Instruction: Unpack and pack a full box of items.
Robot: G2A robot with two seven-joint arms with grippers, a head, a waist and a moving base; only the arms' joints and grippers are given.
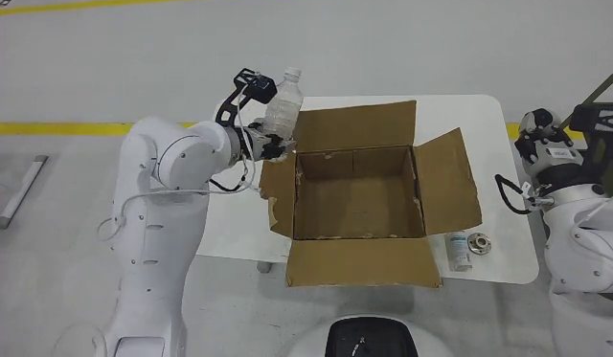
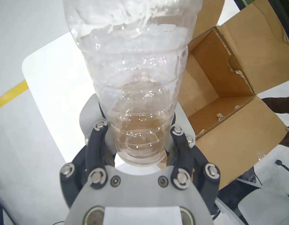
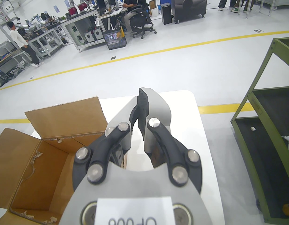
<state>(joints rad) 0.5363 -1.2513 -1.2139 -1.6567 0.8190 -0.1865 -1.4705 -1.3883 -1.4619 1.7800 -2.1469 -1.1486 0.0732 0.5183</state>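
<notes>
My left gripper (image 2: 137, 129) is shut on the base of a clear plastic bottle (image 2: 135, 71), which it holds up in the air. In the top view the bottle (image 1: 283, 103) stands upright, white cap up, over the table's left part just outside the far-left corner of the cardboard box (image 1: 359, 194). The box sits mid-table with all flaps spread open, and its inside shows bare cardboard (image 2: 219, 80). My right gripper (image 3: 141, 108) is shut with nothing in it. It hovers at the table's right end, beside the box's right flap (image 3: 41, 153).
A small white container (image 1: 461, 250) and a roll of tape (image 1: 478, 244) lie on the white table (image 1: 479, 118) near its front right corner. A green cart (image 3: 264, 118) stands past the table's right edge. Bare tabletop lies left of the box.
</notes>
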